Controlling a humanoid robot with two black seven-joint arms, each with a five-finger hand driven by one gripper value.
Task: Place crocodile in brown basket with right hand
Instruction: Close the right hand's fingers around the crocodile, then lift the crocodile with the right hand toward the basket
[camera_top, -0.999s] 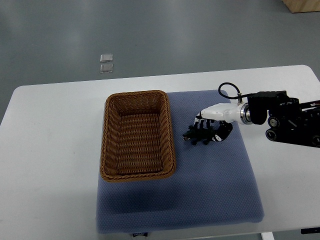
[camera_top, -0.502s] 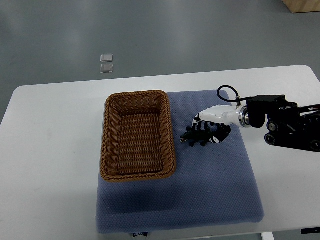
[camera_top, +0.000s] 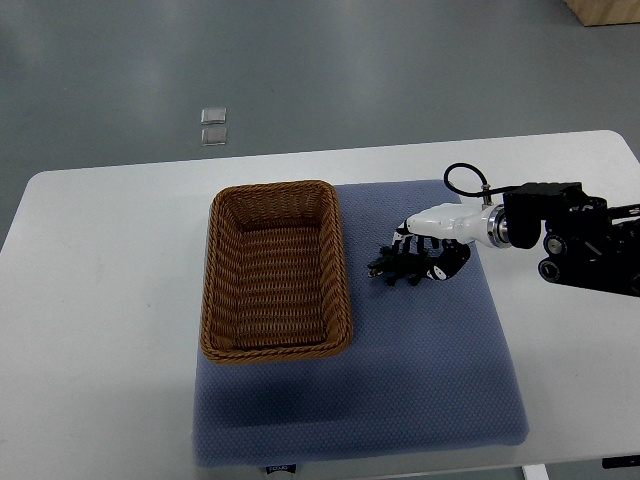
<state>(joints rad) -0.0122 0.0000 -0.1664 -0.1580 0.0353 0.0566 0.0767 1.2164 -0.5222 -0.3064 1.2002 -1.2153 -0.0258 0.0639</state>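
Crocodile (camera_top: 398, 269) gripped over the mat (camera_top: 430, 380), outside the basket (camera_top: 211, 280).
We record a rectangular brown wicker basket along the dimpled blue mat's left edge. The right hand (camera_top: 434, 240) curls its fingers closed round the spiky dark crocodile near the mat's middle.

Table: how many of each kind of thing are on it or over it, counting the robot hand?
brown basket: 1
crocodile: 1
blue mat: 1
robot hand: 1
Total: 4
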